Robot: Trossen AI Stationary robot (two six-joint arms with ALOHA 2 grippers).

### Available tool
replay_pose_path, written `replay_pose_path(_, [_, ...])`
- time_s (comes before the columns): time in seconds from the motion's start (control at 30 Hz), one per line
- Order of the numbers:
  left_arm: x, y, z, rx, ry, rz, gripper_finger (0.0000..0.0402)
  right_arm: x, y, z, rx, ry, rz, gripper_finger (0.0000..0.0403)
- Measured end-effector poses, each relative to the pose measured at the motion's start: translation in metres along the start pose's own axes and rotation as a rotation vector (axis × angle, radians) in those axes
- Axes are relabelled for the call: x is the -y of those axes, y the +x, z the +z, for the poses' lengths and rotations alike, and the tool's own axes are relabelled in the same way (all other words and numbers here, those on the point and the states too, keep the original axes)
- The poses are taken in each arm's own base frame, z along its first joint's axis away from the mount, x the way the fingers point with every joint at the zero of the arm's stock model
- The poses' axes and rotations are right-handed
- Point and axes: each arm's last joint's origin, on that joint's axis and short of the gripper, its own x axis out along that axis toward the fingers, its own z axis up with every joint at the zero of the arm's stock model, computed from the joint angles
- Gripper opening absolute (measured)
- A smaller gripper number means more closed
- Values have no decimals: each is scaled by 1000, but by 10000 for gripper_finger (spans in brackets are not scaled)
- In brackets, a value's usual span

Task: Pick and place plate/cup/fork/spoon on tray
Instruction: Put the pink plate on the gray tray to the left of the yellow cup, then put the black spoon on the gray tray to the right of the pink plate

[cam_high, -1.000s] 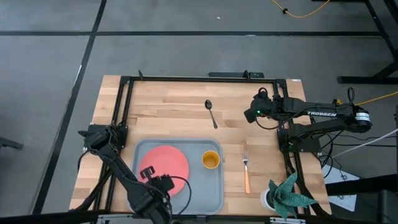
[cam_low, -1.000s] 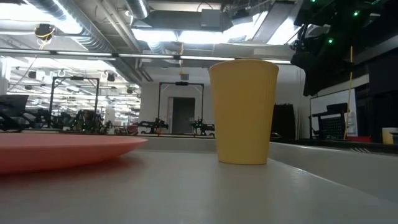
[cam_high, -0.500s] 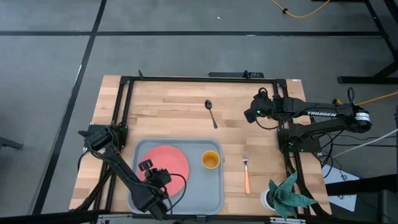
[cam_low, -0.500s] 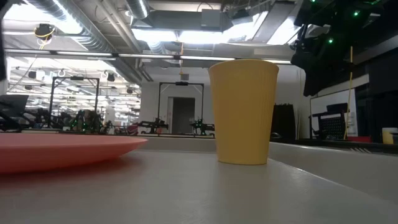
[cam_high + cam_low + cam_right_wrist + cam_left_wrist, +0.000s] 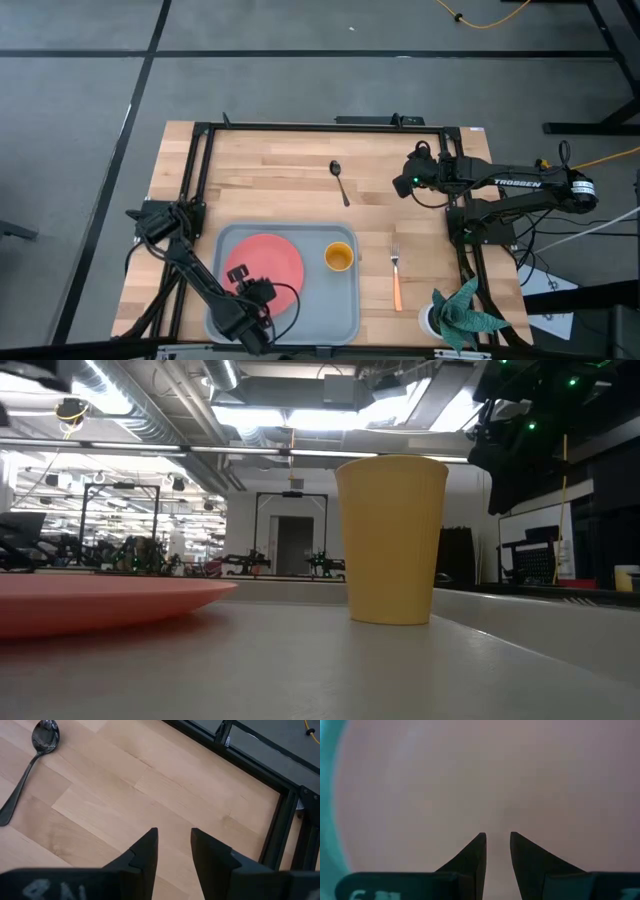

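Pale butcher-block wood forms the table [image 5: 290, 180] in front of you, boxed by a black metal frame, with grey floor all around it.

Starting at the left, your left gripper [image 5: 262, 292] hangs low over the near edge of the coral-pink plate [image 5: 260, 256]; its two dark fingers [image 5: 472, 862] stand a narrow gap apart with nothing between them, and its wrist camera sees blurred pink with a teal band at the left edge. That plate lies flat in the left half of the light grey tray [image 5: 345, 310], at the near middle of the table. Beside it, in the tray's right half, the orange-yellow cup [image 5: 339, 258] stands upright, apart from the plate.

Further back, on bare wood, the dark spoon [image 5: 340, 182] lies outside the tray, bowl pointing away from you. Just right of the tray, the fork [image 5: 395, 275] lies on the wood, tines away, orange handle toward you.

At the far right, your right gripper [image 5: 404, 184] hovers above the table, right of the spoon, fingers [image 5: 145, 852] slightly parted and empty. A green plant in a white pot [image 5: 458, 312] sits at the near right corner.
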Motion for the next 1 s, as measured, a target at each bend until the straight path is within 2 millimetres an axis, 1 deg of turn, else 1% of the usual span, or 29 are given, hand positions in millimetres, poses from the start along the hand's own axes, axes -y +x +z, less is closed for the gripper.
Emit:
replay_pose_path(0.17, [8,-2,-6,-12,-11,-77,80,0,0,0,0,0,0,121])
replay_pose_path(0.4, [15,-7,-13,-116,-8,-154,80,0,0,0,-1,-1,-1,121])
replay_pose_path(0.63, [20,-8,-13,-122,-22,-211,80,0,0,0,-1,-1,0,121])
replay_pose_path(0.8, [23,-12,-13,-180,-23,-245,80,0,0,0,0,-1,-2,121])
replay_pose_path(0.9, [24,-18,-10,-145,-24,-239,80,0,0,0,0,-1,-2,121])
replay_pose_path(1.0, [22,-28,-4,-84,3,-196,80,0,0,0,0,-1,-2,121])
